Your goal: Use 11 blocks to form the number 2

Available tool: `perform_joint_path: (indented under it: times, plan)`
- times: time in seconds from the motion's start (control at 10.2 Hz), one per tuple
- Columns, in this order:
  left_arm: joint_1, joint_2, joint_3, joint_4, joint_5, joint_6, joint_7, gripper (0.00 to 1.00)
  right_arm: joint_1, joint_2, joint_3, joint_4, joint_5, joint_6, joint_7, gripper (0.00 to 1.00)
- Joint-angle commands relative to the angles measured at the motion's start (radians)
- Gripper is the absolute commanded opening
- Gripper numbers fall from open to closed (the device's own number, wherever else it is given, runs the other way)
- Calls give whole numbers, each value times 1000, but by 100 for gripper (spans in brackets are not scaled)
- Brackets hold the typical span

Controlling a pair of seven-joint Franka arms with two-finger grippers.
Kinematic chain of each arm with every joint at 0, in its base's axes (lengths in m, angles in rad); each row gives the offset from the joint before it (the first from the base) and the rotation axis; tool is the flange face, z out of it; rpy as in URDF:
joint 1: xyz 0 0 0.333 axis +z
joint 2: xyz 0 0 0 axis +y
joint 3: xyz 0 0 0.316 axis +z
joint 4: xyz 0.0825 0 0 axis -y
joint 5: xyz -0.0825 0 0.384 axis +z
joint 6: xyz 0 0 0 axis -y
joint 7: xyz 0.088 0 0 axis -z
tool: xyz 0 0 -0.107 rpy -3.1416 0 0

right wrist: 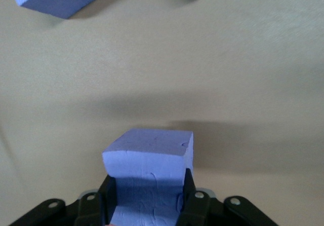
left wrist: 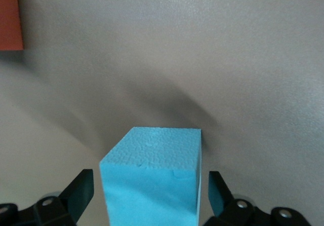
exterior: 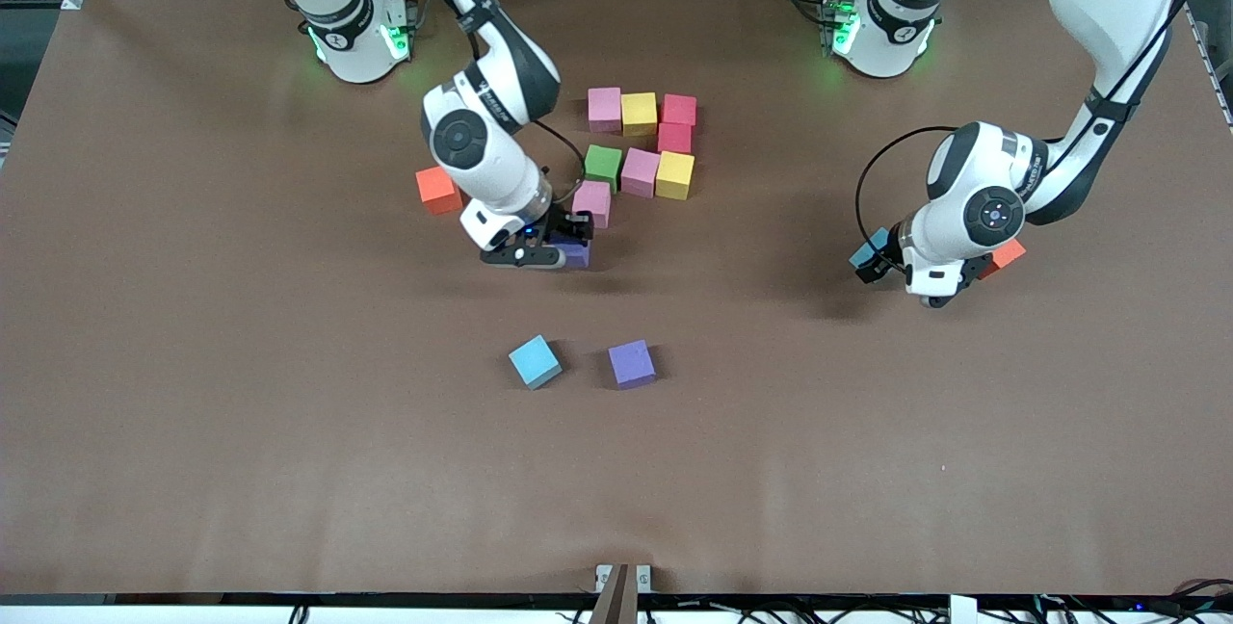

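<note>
Toward the right arm's end of the table (exterior: 241, 412): orange cube (exterior: 438, 189), not needed for the digit, standing apart.

Beside it: right gripper (exterior: 564, 250), low, pinching purple block (right wrist: 148, 150). Fingers (right wrist: 188, 193) pressed flat against two facing sides, top face exposed. Held just nearer the front camera than pink block (exterior: 590, 203), the lowest placed piece of partial digit (exterior: 641, 147). Contact with the table not discernible.

Partial digit: eight cubes laid, namely three across the top, one red beneath, three across the middle, then the pink. Bottom row judged outstanding.

Nearer the camera, well apart from the digit: loose light blue block (exterior: 535, 361), turned askew, and loose purple block (exterior: 632, 363) beside it.

Toward the left arm's end: left gripper (left wrist: 151, 188), spread wide, straddling light blue block (left wrist: 152, 155). Fingers (left wrist: 81, 188) flanking both sides, narrow gaps visible, no squeeze applied. Second orange cube (exterior: 1007, 253) close by, partly under the wrist.

Handling, as judged: pitted matte faces suggest foam, hence light, slightly yielding, not slippery, not fragile. Best taken on two parallel side faces, centred, squared to the edges. For the askew block, wrist rotation advisable first. Risk of nudging neighbours when setting down.
</note>
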Motion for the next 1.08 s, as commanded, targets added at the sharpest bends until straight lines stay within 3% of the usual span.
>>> perform_joint_path:
  times: [0.0,0.98]
  plan:
    - [11,23,-7,2,76,21,-81,1,36,50,-36,46,-6,8,36,33]
    - [-29,3,-39,117,76,-40,-473,0,76,55,-31,-11,-11,50,78,34]
